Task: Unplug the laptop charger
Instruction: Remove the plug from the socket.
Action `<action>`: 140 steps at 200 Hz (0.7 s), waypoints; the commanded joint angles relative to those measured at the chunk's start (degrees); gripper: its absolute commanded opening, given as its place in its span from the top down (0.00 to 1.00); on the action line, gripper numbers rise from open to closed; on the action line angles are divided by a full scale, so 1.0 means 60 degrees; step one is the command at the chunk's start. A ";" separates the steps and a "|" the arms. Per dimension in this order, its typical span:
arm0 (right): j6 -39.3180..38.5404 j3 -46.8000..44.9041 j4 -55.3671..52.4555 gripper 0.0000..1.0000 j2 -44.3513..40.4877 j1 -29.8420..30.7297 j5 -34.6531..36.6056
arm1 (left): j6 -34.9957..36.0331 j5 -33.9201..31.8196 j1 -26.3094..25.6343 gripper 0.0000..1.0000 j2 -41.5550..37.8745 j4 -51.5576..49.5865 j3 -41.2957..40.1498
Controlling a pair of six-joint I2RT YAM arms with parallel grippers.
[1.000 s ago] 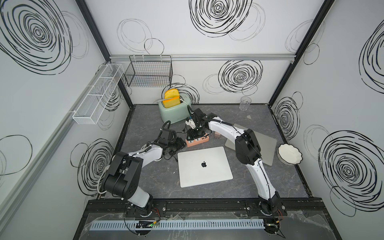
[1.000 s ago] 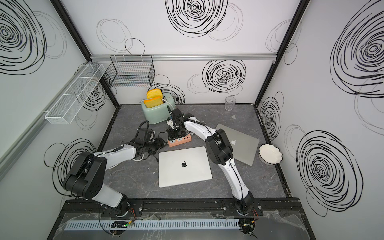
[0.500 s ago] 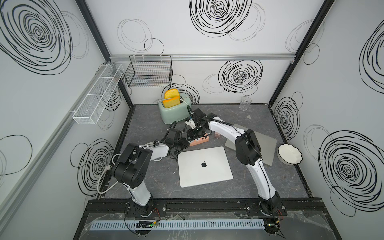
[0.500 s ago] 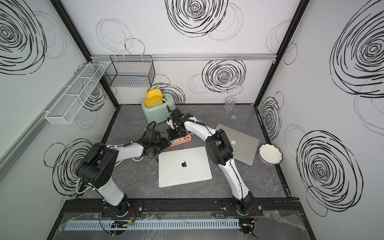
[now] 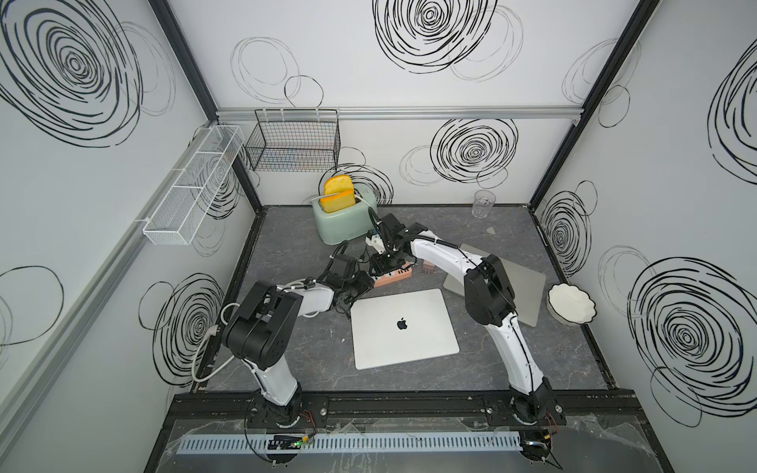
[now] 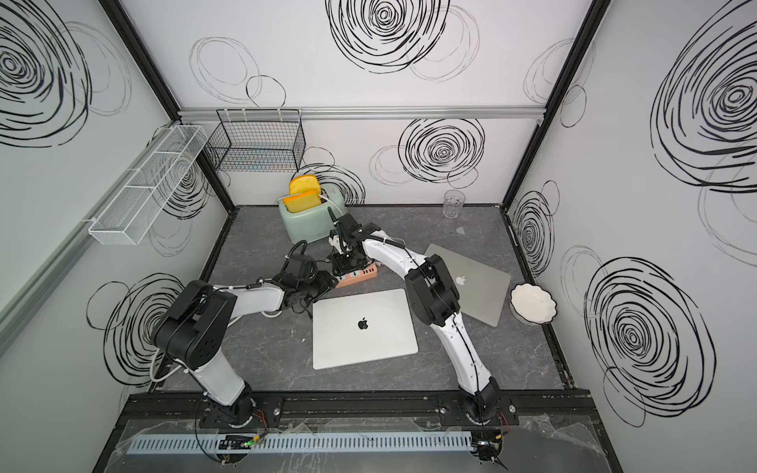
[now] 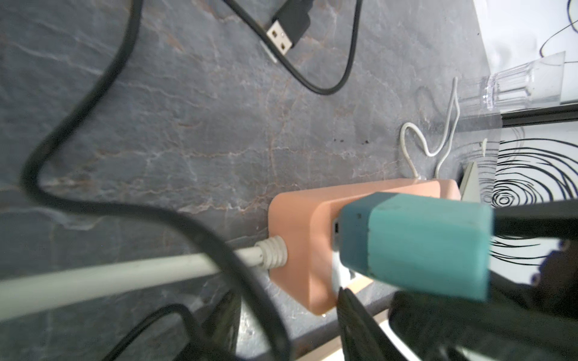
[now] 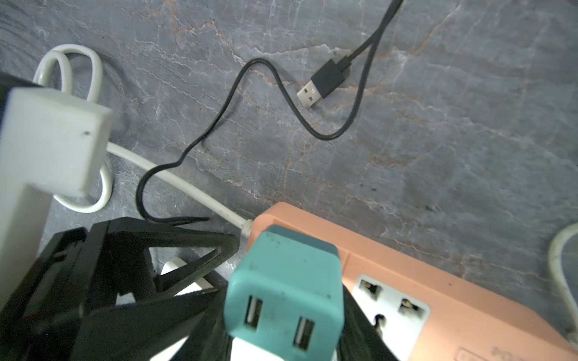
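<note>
The right gripper [image 5: 386, 264] covers the power strip [image 5: 398, 277] at its 9 o'clock end. The frame edge crops the teal charger [image 8: 283, 290]; in the left wrist view the foreground black cable [image 7: 32, 168] is blurred.

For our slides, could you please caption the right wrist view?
Teal two-port USB adapter on the peach power strip, an unplugged black USB cable nearby.

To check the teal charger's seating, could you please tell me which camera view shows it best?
The right wrist view: the teal charger fills the foreground, two USB ports facing the camera, at the pink power strip. The left wrist view shows its side, slightly blurred. In both top views it is hidden.
</note>
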 commanded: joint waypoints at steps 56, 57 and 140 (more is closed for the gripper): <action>0.0001 -0.0420 -0.0510 0.78 -0.0059 0.0192 0.0025 | -0.0283 -0.0236 0.0383 0.46 0.0671 -0.0742 0.0058; 0.0001 -0.0413 -0.0510 0.78 -0.0052 0.0190 0.0021 | -0.0274 -0.0238 0.0376 0.46 0.0673 -0.0745 0.0060; 0.0172 0.0523 -0.0808 0.83 0.0038 0.0221 -0.0129 | 0.0110 -0.0603 0.0120 0.48 0.1088 -0.1236 -0.0155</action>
